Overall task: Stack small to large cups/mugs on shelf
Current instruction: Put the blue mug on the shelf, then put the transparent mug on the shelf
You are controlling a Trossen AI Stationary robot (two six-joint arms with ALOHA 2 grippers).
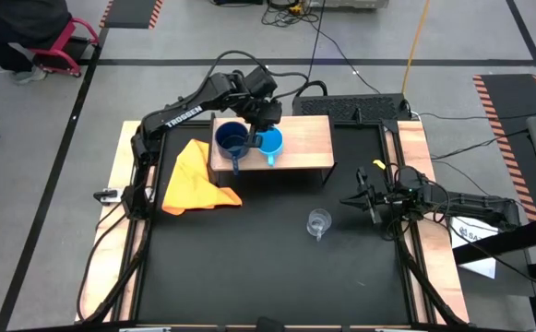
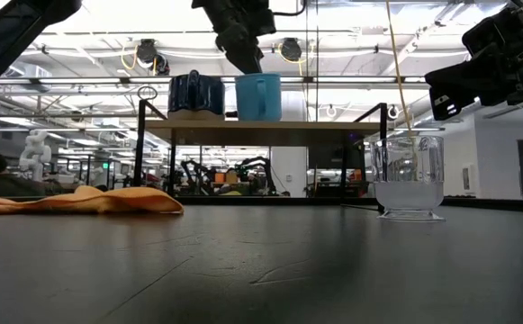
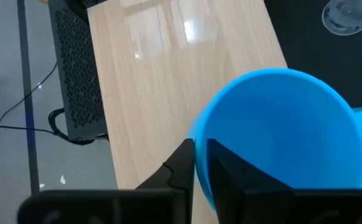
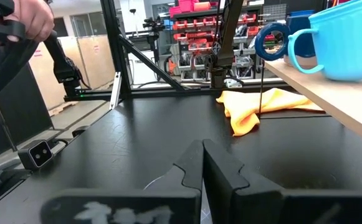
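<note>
A: Left jaws [image 3: 196,163], status?
B: Astride the rim of the light blue mug [image 1: 270,142], one finger inside, one outside, upper centre of the high view. Gap looks barely wider than the wall. Can't tell if they're clamped on it or slack.
A: Mug's where?
B: Upright on the shelf [image 1: 309,138], handle toward the bottom of the frame. Dark blue mug [image 1: 232,139] just beside it on its left, also on the shelf. Low view shows both side by side on the board, left arm coming down from the top onto the light blue one.
A: Right jaws [image 1: 352,200]?
B: Clenched, nothing in them. Parked over the table [image 1: 249,267], right of centre in the high view, tips pointing left.
A: Glass cup [image 1: 318,222]?
B: On the table, below the shelf's right end in the high view, near the right jaws but apart. Upright in the low view, right side.
A: Anything else?
B: Yellow-orange cloth [image 1: 194,177] crumpled on the table, left of the shelf.
</note>
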